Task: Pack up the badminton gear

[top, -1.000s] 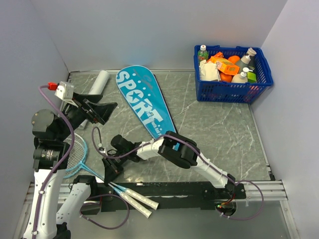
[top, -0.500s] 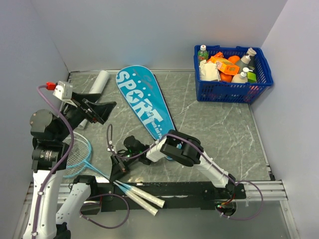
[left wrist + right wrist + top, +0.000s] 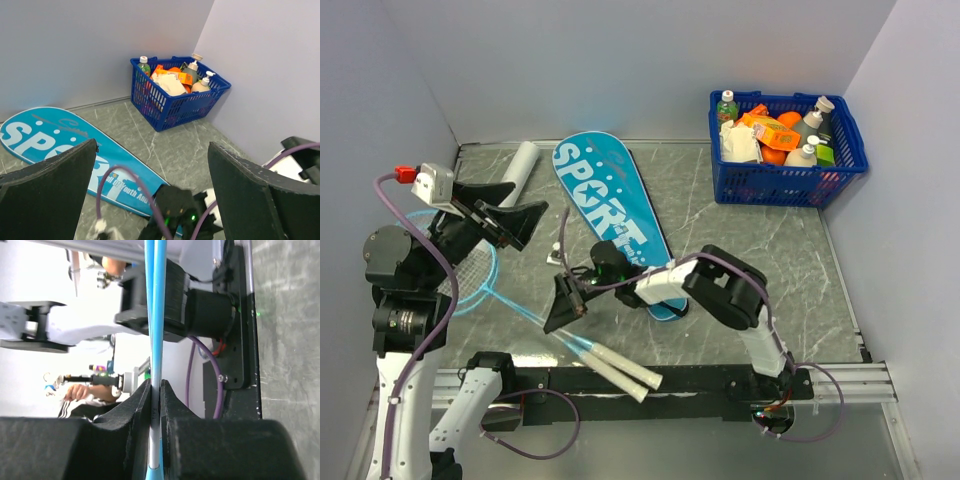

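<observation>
Step in hand, as I judge it: gathering the two thin light-blue-framed rackets with white handles (image 3: 605, 360), low at 7 o'clock on the grey marbled table (image 3: 750, 250). The black right gripper (image 3: 563, 303) is pinched narrow on their shafts. The left gripper (image 3: 498, 212) hangs wide and empty at 9 o'clock. The next move calls for swinging the rackets towards the long teal SPORT-lettered bag (image 3: 605, 210) at 12 o'clock and finding its opening

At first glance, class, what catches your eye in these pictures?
The long teal bag lettered SPORT lies mid-table. A blue basket crammed with groceries sits in the far right corner. Near the front, the right gripper is clamped on the shafts of two light-blue rackets.
</observation>
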### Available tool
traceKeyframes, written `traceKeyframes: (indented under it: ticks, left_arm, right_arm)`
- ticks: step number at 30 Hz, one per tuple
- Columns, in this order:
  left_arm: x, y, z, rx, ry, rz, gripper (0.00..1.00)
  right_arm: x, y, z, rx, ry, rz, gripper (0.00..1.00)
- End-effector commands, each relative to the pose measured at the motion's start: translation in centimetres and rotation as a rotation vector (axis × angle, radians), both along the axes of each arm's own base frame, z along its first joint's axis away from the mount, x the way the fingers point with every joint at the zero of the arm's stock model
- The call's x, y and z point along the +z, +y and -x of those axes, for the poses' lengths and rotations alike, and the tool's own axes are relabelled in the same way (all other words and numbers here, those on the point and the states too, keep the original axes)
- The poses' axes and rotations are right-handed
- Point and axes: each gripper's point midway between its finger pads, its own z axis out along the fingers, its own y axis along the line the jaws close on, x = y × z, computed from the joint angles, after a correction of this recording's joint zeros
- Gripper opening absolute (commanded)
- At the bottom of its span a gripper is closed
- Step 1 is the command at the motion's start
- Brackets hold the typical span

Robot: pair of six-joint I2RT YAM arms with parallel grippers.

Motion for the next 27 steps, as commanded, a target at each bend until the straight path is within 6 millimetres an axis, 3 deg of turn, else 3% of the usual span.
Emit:
traceKeyframes:
  ticks: [1, 5, 6, 13, 18, 21, 27]
  left_arm:
    - [1.4, 0.2, 0.3, 0.015, -0.046, -0.001, 0.97]
    - [1.2, 0.1, 0.1, 0.009, -0.044, 0.003, 0.96]
    - [1.1, 0.1, -0.1, 0.011, -0.041, 0.003, 0.96]
    - [-0.5, -0.2, -1.7, -0.004, -0.011, 0.004, 0.96]
    - [-3.2, -0.2, -4.2, 0.006, 0.055, -0.011, 0.97]
    - [-3.6, -0.5, -4.7, -0.013, 0.058, 0.004, 0.97]
    - [-4.4, -1.1, -5.6, -0.047, 0.078, 0.016, 0.96]
  right_arm:
    - [6.7, -1.7, -1.9, -0.037, -0.140, -0.170, 0.00]
    - [6.9, -3.7, -5.8, -0.150, -0.163, -0.156, 0.00]
    - [7.3, -4.8, -8.0, -0.205, -0.165, -0.157, 0.00]
    - [6.3, -11.0, -14.7, -0.418, -0.222, -0.067, 0.00]
    - [5.9, -15.2, -17.8, -0.558, -0.306, 0.037, 0.00]
    - [5.9, -17.8, -19.0, -0.625, -0.318, 0.075, 0.00]
    - [3.6, -22.6, -21.2, -0.763, -0.325, 0.232, 0.00]
